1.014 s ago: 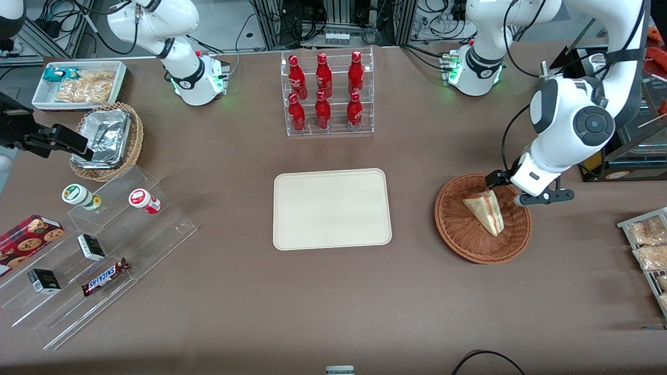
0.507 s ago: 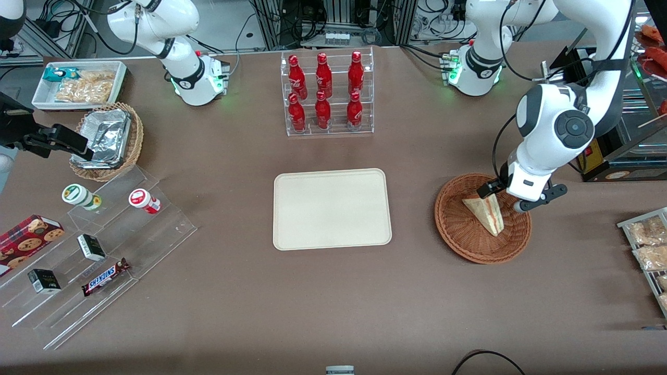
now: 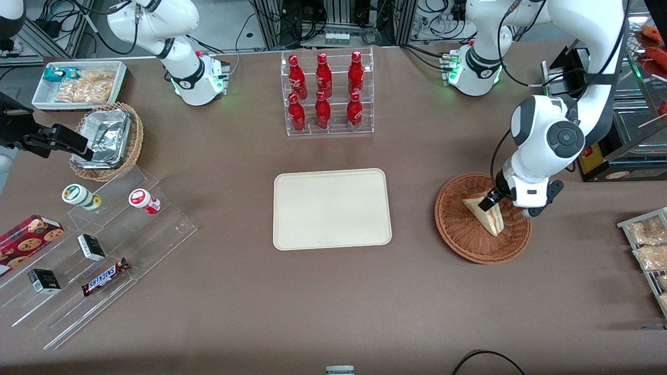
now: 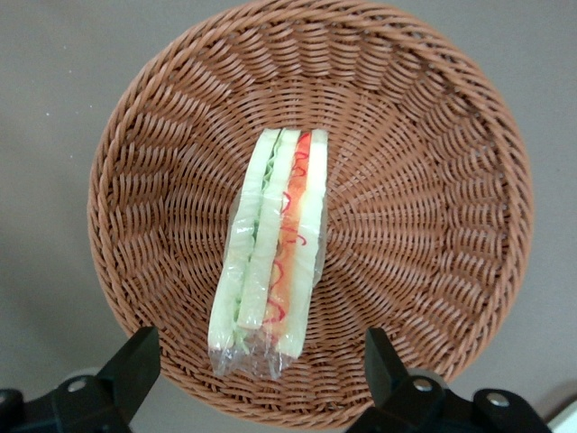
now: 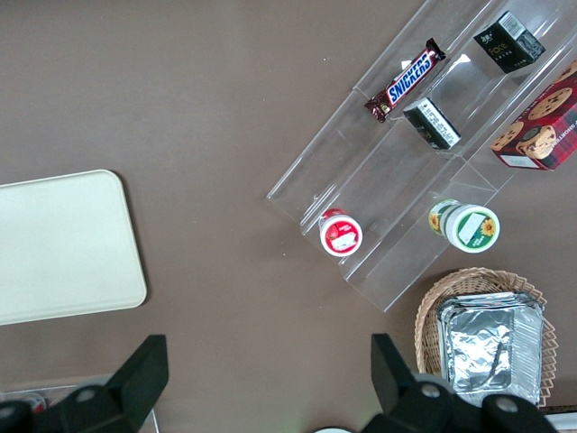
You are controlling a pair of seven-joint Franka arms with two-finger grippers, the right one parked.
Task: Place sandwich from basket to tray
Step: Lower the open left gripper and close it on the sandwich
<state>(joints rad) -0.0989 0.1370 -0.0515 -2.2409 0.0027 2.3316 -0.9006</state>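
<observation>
The sandwich, a wrapped pale wedge with red and green filling, lies on its side in the round reddish-brown wicker basket. My gripper hangs open well above the sandwich's wider end and the basket's rim. Its two black fingers stand wide apart, touching nothing. The cream tray lies empty at the table's middle, toward the parked arm from the basket.
A clear rack of red bottles stands farther from the front camera than the tray. Bagged snacks lie at the working arm's table end. A foil-filled tan basket and a clear stepped shelf of snacks sit toward the parked arm's end.
My gripper has come down and toward the front camera over the basket, its wrist turning, and now sits over the sandwich's wider end. The sandwich has not moved.
</observation>
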